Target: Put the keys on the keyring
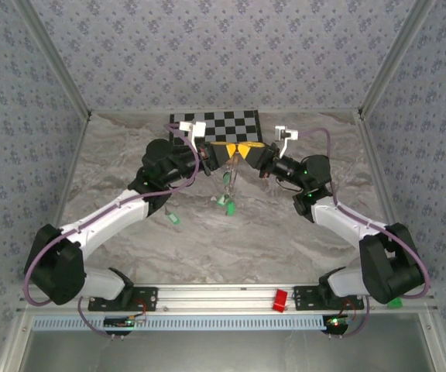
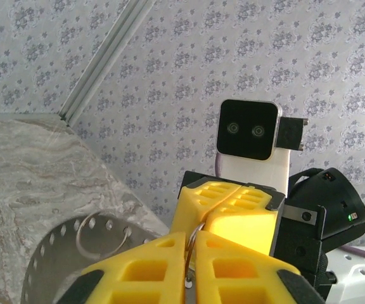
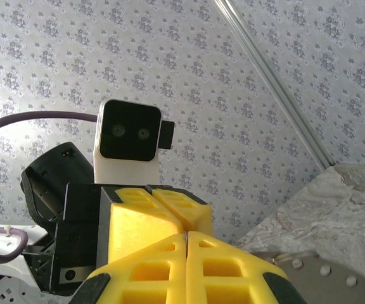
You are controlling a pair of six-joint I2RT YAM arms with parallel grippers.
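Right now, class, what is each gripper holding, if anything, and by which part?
The left gripper pinches the keyring by its thin wire, at the top; green keys hang beneath. The right gripper is shut; whether it grips too cannot be told.

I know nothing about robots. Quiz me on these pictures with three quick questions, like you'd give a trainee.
1. True or false: the left hand and the right hand are far apart.
2. The keys near them have heads of which colour? A red, B green, C blue.
3. Fill in: the left hand is shut on the thin ____.
Key: 1 false; 2 B; 3 keyring.
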